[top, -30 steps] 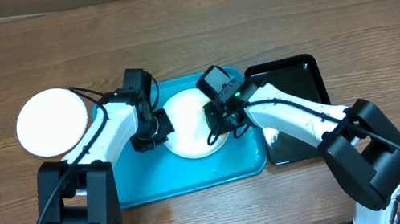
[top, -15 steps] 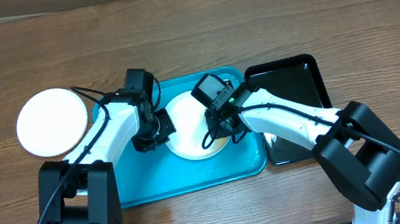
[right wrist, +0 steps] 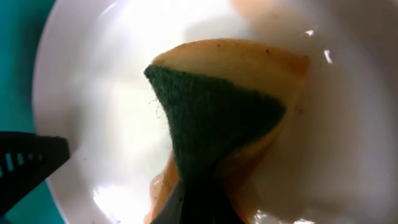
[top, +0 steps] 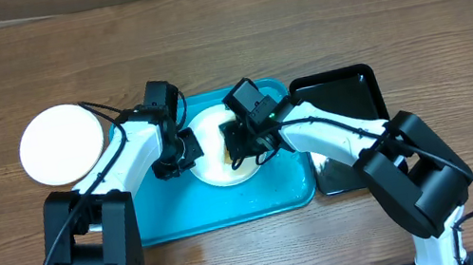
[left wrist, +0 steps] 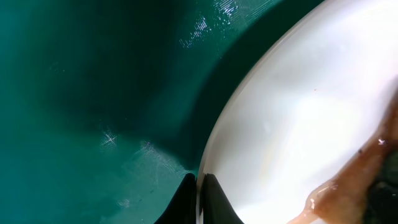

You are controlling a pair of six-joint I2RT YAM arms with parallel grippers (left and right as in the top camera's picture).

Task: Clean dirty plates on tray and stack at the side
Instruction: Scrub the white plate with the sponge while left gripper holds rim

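One plate [top: 210,161] in tray [top: 230,206], rim pinched in L pincer [left wrist: 199,186], sponge [right wrist: 217,118] gripped in R pincer [right wrist: 196,190] pressed on it; 2nd plate [top: 61,144] nr bench's [top: 343,18] left edge

wooden table [top: 296,26] with turquoise tray [top: 216,210], black tray [top: 338,96] beside it, white plate [top: 61,144] at left

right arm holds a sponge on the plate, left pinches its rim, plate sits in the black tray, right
Not quite: the plate sits in the turquoise tray, as the overhead view shows. The right jaws do hold the sponge on it, and the left jaws pinch its rim.
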